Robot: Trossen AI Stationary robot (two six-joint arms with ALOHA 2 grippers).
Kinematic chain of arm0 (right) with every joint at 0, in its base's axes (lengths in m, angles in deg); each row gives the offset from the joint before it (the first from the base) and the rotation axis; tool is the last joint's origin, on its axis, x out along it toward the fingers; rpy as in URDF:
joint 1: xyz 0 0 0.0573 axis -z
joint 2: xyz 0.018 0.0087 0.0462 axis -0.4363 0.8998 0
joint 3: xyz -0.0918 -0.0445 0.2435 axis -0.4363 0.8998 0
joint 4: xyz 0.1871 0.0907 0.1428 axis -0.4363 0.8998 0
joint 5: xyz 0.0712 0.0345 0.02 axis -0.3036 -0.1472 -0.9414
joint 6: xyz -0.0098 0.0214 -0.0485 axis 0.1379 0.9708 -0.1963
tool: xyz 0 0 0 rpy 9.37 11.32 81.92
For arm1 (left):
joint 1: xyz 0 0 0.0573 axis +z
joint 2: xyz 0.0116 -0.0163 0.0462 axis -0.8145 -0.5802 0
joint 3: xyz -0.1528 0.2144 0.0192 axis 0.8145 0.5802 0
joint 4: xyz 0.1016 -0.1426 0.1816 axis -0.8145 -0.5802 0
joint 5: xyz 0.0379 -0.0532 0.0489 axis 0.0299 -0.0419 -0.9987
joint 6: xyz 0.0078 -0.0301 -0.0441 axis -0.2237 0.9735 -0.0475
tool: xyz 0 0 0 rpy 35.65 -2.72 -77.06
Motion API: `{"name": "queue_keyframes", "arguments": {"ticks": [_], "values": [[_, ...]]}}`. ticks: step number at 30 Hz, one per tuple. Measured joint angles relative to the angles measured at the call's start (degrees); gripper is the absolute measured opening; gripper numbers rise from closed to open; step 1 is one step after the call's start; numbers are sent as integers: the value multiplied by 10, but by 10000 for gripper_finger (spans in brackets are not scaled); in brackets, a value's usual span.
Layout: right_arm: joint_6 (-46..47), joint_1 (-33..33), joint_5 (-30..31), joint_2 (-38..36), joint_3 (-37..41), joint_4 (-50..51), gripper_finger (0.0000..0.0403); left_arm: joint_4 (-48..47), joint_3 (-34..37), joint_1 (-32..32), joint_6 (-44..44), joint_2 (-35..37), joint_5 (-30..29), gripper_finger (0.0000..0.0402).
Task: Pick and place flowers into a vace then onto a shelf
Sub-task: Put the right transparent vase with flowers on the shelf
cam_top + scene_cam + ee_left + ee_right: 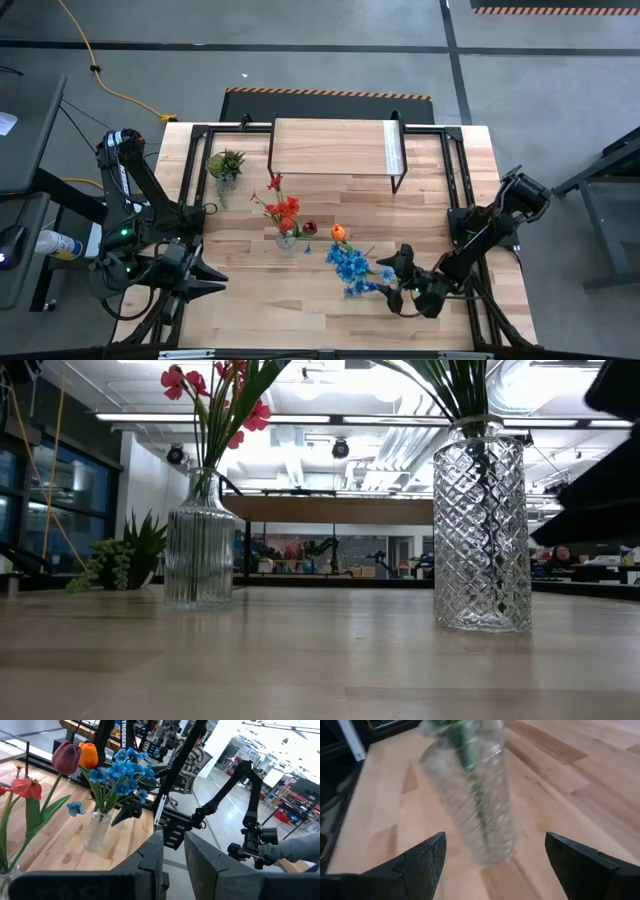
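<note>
My right gripper (398, 278) sits low over the near right part of the bench (330, 320), its fingers (425, 857) spread wide and released, grasping nothing. In my right wrist view the diamond-cut glass vase (470, 795) stands on the wood just ahead, between the two fingers but not touched by either, with green stems running down inside it. From above, the blue flowers (350, 265) spread out of that vase just beside my gripper, and the orange tulip (338, 233) and dark pink bud (309, 228) show close by toward the middle of the bench. The red flowers (285, 208) stand in a second, ribbed glass vase (200, 540) left of centre. The shelf (335, 147) rests at the far edge of the bench, well apart from both vases, its plank top bare. A small potted plant (225, 163) sits near the shelf's left end. My left gripper (212, 281) waits over the near left corner, partly open and holding nothing.
</note>
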Motion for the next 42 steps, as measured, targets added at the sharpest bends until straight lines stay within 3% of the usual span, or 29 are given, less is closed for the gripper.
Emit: {"name": "queue_keyframes", "arguments": {"ticks": [10,24,42], "values": [[-3,54,-63,0,0,0,328,2,0,0,0,0,-2,113],[-60,60,-52,0,0,-30,328,2,0,0,0,0,-2,113],[-163,114,-124,0,0,-90,328,1,0,0,0,0,-11,113]]}}
